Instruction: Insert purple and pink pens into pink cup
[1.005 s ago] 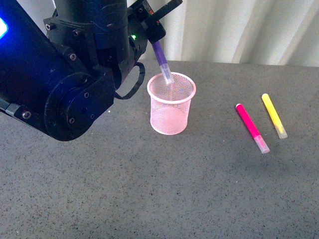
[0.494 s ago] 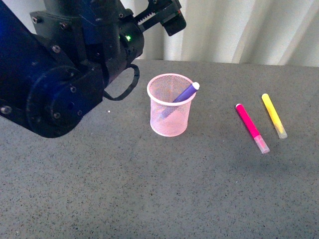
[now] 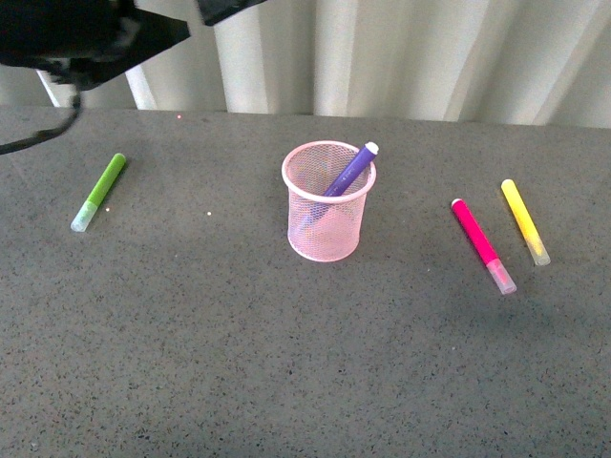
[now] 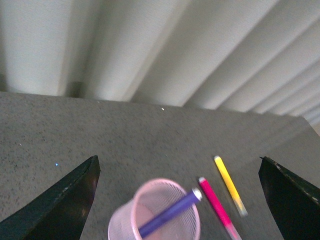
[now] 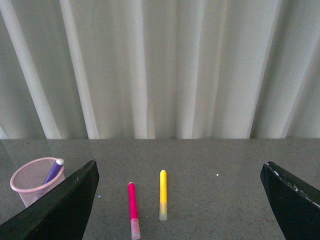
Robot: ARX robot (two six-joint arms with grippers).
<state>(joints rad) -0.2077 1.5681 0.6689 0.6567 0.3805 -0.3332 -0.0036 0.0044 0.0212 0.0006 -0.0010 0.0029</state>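
Front view
Left arm (image 3: 86, 33): dark housing at the far left edge; its open jaws are partly cut off by the top edge.
Pale pink wire-mesh cup (image 3: 328, 202): upright on the grey speckled surface (image 3: 286, 363).
Dark purple marker pen (image 3: 346, 175): inside the cup, leaning on its rim.
Magenta pink marker pen (image 3: 482, 245): flat on the surface, outside the cup, just beside the yellow marker (image 3: 525, 221).
Lime green marker (image 3: 98, 192): flat, well apart from the cup.

Left wrist view
Left jaws: spread wide, holding nothing.
Cup (image 4: 122, 227): below the gap between the jaws, with the purple pen (image 4: 170, 212) in it.
Pink pen (image 4: 215, 200), yellow marker (image 4: 229, 185): beyond the cup, within the gap.

Right wrist view
Right jaws: spread wide, empty.
Pink pen (image 5: 132, 207), yellow marker (image 5: 162, 200): side by side in the gap.
Cup (image 5: 30, 187): near one jaw, purple pen (image 5: 54, 170) inside.
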